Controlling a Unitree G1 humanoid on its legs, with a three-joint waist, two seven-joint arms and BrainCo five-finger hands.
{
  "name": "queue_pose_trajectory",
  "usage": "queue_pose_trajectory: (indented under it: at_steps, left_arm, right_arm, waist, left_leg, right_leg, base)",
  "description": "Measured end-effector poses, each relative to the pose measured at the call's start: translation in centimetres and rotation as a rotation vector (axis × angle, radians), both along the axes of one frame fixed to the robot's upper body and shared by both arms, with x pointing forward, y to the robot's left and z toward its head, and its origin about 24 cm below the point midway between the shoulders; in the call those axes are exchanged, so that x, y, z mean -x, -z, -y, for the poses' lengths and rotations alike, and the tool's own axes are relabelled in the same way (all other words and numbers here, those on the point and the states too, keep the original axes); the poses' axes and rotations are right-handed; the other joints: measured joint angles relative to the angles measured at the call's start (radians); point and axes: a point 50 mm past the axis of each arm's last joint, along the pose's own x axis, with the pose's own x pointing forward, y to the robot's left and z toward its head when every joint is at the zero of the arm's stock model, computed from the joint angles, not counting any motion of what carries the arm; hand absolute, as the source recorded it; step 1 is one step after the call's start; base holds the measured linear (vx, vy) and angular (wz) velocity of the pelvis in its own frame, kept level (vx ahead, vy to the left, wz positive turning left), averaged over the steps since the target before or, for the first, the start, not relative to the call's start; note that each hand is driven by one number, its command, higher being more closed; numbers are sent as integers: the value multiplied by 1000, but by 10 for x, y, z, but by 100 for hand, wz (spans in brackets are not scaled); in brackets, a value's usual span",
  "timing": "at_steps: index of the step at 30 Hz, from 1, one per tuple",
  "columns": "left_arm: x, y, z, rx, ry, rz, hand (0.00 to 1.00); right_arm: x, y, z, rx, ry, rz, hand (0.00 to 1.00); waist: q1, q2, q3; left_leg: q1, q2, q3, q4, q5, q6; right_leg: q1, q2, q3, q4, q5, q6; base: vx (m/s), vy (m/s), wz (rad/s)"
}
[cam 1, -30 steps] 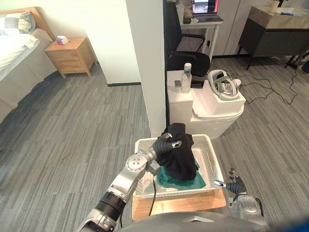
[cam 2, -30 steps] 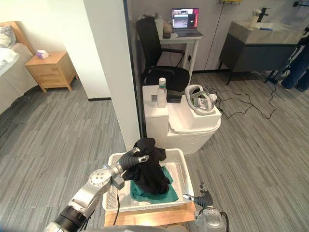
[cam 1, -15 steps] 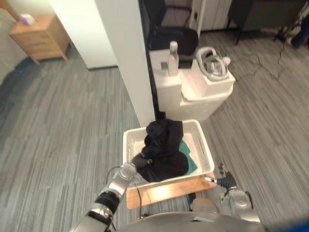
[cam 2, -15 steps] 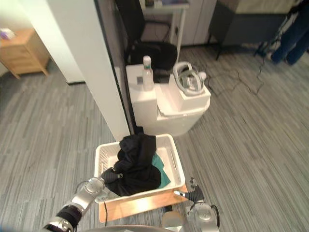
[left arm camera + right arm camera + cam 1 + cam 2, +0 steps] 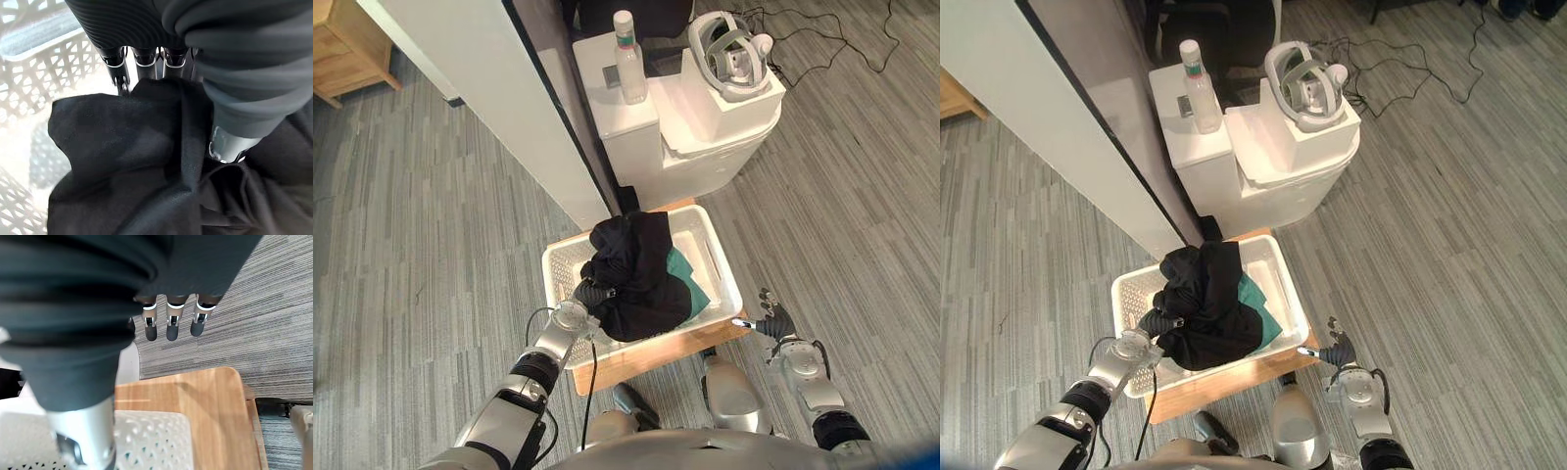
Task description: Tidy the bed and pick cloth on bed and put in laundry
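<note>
**Q:** Where is the crumpled black cloth point(image 5: 636, 274) lying?

**A:** It is sitting heaped in the white perforated plastic laundry basket point(image 5: 720, 259), spilling over the far rim and partly covering a teal cloth point(image 5: 690, 289). The basket is resting on a flat pale wooden table top above the grey striped carpet floor point(image 5: 431, 245).

**Q:** What are the hands doing?

**A:** The left hand point(image 5: 590, 293) is reaching over the near left rim, its fingers point(image 5: 145, 68) and thumb letting go of a fold of the black cloth. The right hand point(image 5: 775, 319) is hovering just beside the table top's right corner, fingers point(image 5: 168, 328) straight and apart, holding nothing.

**Q:** And beyond?

**A:** A white toilet point(image 5: 705, 147) is carrying a clear plastic bottle point(image 5: 628, 44) and a white headset point(image 5: 729, 39).
</note>
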Motion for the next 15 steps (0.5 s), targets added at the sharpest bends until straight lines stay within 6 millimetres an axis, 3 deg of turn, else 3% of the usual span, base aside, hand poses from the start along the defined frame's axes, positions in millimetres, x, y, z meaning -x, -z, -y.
queue_pose_trajectory:
  at_steps: [9,15]
  left_arm:
    - [10,-30,23,307,35,172,0]
    - [19,-44,15,392,26,238,0]
  right_arm:
    - [18,6,5,-5,36,-22,0]
    - [36,15,8,-7,61,-77,0]
  waist:
    - [7,2,-5]
    - [42,1,-77]
  left_leg:
    - [24,-2,-79,1,2,4]
    - [28,-1,-114,-2,2,5]
  right_leg:
    - [69,-18,-64,-13,-3,4]
    - [96,-18,-98,-24,-9,3]
  base:
    - [-60,0,24]
    - [-23,-7,18]
